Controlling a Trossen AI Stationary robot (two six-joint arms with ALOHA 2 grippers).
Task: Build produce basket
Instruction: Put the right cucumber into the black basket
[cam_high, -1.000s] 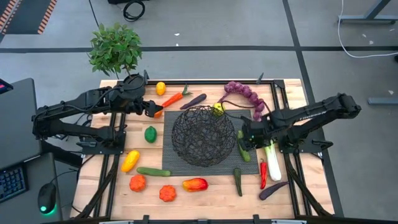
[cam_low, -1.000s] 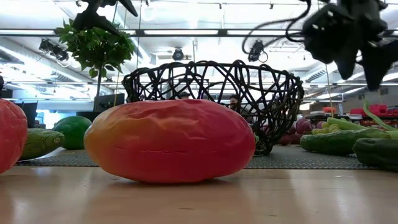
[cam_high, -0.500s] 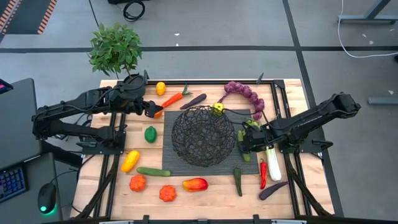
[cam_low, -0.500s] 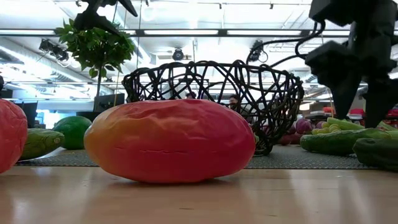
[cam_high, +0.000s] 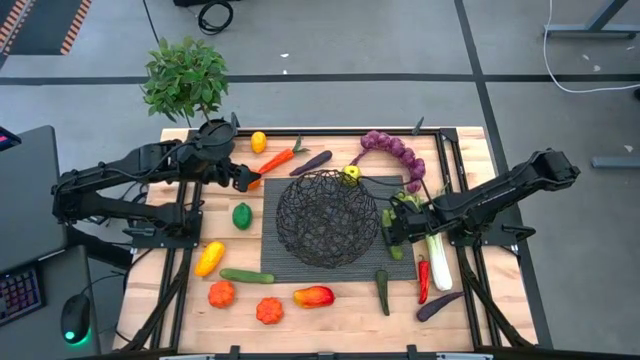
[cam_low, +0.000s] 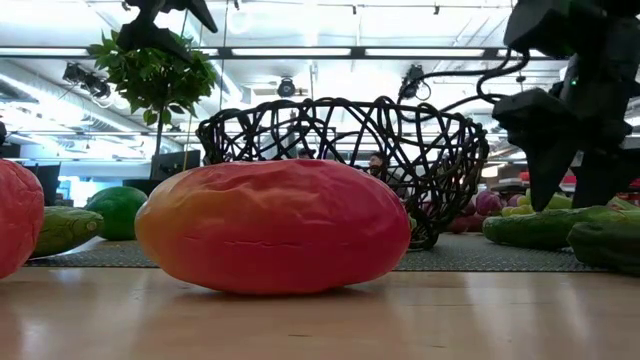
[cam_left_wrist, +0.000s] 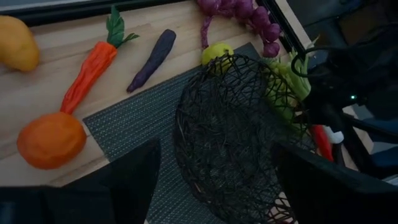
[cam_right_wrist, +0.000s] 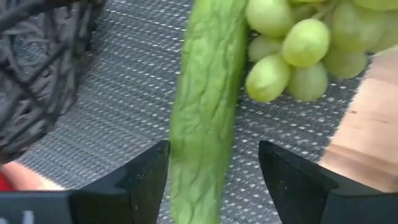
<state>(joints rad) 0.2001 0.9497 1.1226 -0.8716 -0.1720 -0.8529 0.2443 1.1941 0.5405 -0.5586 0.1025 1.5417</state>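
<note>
right gripper (cam_right_wrist: 211, 186) lowered | fingers spread astride cucumber (cam_right_wrist: 205, 106) | beside basket (cam_high: 328, 217) | not clamped

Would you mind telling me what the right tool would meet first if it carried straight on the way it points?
Most likely the cucumber: it lies between the right tool's open fingers on the grey mat, beside the green grapes. How near is unclear.

Empty black wire basket (cam_high: 328, 217) upright on grey mat, toy produce (cam_high: 314, 296) scattered around on table.
</note>
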